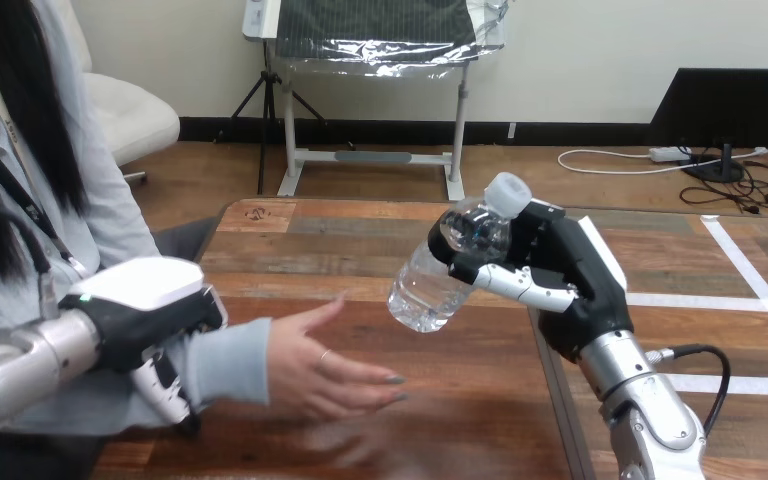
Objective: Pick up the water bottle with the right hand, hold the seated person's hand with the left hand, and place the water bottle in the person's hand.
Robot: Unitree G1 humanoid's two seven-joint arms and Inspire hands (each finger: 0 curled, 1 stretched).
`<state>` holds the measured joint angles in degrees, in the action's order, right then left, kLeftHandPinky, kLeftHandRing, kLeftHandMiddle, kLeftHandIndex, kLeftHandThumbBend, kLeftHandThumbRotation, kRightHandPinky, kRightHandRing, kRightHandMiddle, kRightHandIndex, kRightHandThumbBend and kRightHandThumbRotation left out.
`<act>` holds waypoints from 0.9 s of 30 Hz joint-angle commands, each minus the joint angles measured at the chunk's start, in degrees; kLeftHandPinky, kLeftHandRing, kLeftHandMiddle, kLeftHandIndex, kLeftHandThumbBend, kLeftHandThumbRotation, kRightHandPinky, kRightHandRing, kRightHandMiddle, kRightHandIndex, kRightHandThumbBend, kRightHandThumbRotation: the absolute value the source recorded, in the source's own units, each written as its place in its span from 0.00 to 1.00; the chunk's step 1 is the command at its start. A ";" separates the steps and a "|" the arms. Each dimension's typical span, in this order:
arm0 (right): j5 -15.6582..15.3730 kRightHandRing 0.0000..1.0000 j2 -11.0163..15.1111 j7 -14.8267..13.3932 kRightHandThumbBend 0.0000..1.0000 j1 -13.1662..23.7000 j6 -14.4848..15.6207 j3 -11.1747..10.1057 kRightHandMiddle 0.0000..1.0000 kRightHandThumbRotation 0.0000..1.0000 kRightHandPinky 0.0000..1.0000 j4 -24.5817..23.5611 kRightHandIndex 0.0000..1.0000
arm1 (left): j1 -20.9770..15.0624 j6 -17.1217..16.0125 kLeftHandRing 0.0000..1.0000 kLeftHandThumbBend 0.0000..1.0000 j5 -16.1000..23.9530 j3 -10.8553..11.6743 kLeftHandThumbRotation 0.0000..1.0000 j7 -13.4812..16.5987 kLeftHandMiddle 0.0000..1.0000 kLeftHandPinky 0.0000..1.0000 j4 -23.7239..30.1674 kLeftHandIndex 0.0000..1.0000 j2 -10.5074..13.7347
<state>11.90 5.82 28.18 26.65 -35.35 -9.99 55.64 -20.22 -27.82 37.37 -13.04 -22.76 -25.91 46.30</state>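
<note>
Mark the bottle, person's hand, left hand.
bottle (427, 288), head view, lower clear body.
person's hand (307, 362), head view, palm.
left hand (142, 284), head view, white back shell.

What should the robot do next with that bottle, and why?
Probably ease the right hand left and down, so the water bottle comes to the person's hand. The bottle hangs tilted in the air, clear of that open palm, and the left hand is curled round the person's forearm, so the palm looks steadied for the handover.
</note>
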 commanded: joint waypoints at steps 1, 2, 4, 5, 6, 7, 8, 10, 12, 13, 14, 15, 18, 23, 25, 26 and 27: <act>0.53 0.39 -0.92 -0.22 0.73 6.94 -1.49 -0.36 0.45 0.00 0.31 0.41 0.45 | -4.11 0.07 0.26 0.90 -2.95 2.77 0.00 0.02 0.32 0.20 6.53 0.31 1.30; 0.46 0.38 -0.94 -0.23 0.74 7.06 -1.58 -0.36 0.45 0.00 0.31 0.68 0.45 | -4.15 0.15 0.26 0.90 -3.08 2.84 0.00 -0.06 0.32 0.20 6.86 0.31 1.30; 0.26 0.38 -1.03 -0.31 0.75 7.26 -1.80 -0.29 0.45 0.00 0.31 1.20 0.45 | -4.18 0.38 0.25 0.91 -3.35 3.04 0.00 -0.17 0.32 0.19 7.65 0.31 1.27; 0.16 0.38 -1.08 -0.36 0.75 7.34 -1.91 -0.26 0.45 0.00 0.31 1.42 0.45 | -4.17 0.50 0.25 0.91 -3.46 3.14 0.00 -0.20 0.32 0.19 8.01 0.31 1.26; 0.08 0.38 -1.12 -0.39 0.75 7.40 -1.99 -0.25 0.45 0.00 0.31 1.58 0.45 | -4.15 0.61 0.25 0.91 -3.53 3.22 0.00 -0.23 0.32 0.19 8.27 0.31 1.25; -0.07 0.38 -1.23 -0.44 0.75 7.48 -2.12 -0.21 0.45 0.00 0.31 1.84 0.45 | -4.25 0.60 0.25 0.91 -3.67 3.30 0.00 -0.28 0.32 0.19 8.64 0.31 1.24; -0.18 0.38 -1.30 -0.47 0.75 7.53 -2.22 -0.21 0.45 0.00 0.31 2.02 0.45 | -4.31 0.61 0.25 0.90 -3.76 3.33 0.00 -0.32 0.31 0.19 8.87 0.30 1.24; -0.45 0.38 -1.42 -0.61 0.76 7.65 -2.42 -0.13 0.45 0.00 0.31 2.40 0.45 | -4.56 0.80 0.25 0.90 -3.98 3.32 0.00 -0.68 0.31 0.19 9.45 0.30 1.21; -0.69 0.38 -1.48 -0.75 0.76 7.73 -2.57 -0.05 0.45 0.00 0.31 2.70 0.45 | -4.77 1.06 0.24 0.88 -4.16 3.28 0.00 -1.09 0.31 0.19 9.91 0.30 1.18; -0.95 0.38 -1.55 -0.93 0.76 7.76 -2.73 0.08 0.45 0.00 0.31 2.91 0.45 | -4.95 1.44 0.24 0.87 -4.23 3.26 0.00 -1.47 0.31 0.18 10.45 0.30 1.12; -1.13 0.38 -1.60 -1.04 0.76 7.79 -2.85 0.15 0.45 0.00 0.31 3.07 0.45 | -5.03 1.74 0.24 0.87 -4.26 3.26 0.00 -1.71 0.31 0.18 10.83 0.30 1.08; -1.26 0.38 -1.63 -1.12 0.76 7.82 -2.96 0.19 0.45 0.00 0.31 3.20 0.45 | -5.08 1.97 0.24 0.86 -4.30 3.26 0.00 -1.89 0.31 0.18 11.11 0.30 1.06; -1.95 0.38 -1.73 -1.48 0.77 7.93 -3.27 0.47 0.45 0.00 0.31 3.72 0.45 | -5.42 2.45 0.25 0.85 -4.56 3.21 0.00 -2.39 0.31 0.19 11.92 0.30 0.95; -2.24 0.38 -2.04 -0.78 0.76 8.16 -3.49 0.62 0.45 0.00 0.32 4.63 0.46 | -6.33 2.78 0.25 0.84 -4.67 2.89 0.00 -2.72 0.31 0.19 12.43 0.30 0.54; -2.15 0.38 -2.32 -0.58 0.76 8.24 -3.35 0.50 0.45 0.00 0.32 4.88 0.46 | -6.71 3.13 0.25 0.84 -4.80 2.80 0.00 -3.13 0.31 0.19 12.67 0.30 0.30; -2.12 0.38 -2.44 -0.59 0.76 8.27 -3.27 0.46 0.45 0.00 0.32 4.97 0.46 | -6.87 3.37 0.25 0.83 -4.88 2.76 0.00 -3.41 0.31 0.19 12.82 0.30 0.20; -2.11 0.38 -2.53 -0.58 0.76 8.30 -3.22 0.43 0.45 0.00 0.32 5.06 0.46 | -6.97 3.53 0.24 0.82 -4.94 2.73 0.00 -3.60 0.31 0.18 12.93 0.30 0.12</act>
<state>9.07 4.06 27.50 28.12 -36.37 -9.21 61.26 -20.73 -25.12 34.02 -12.30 -26.25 -16.80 46.18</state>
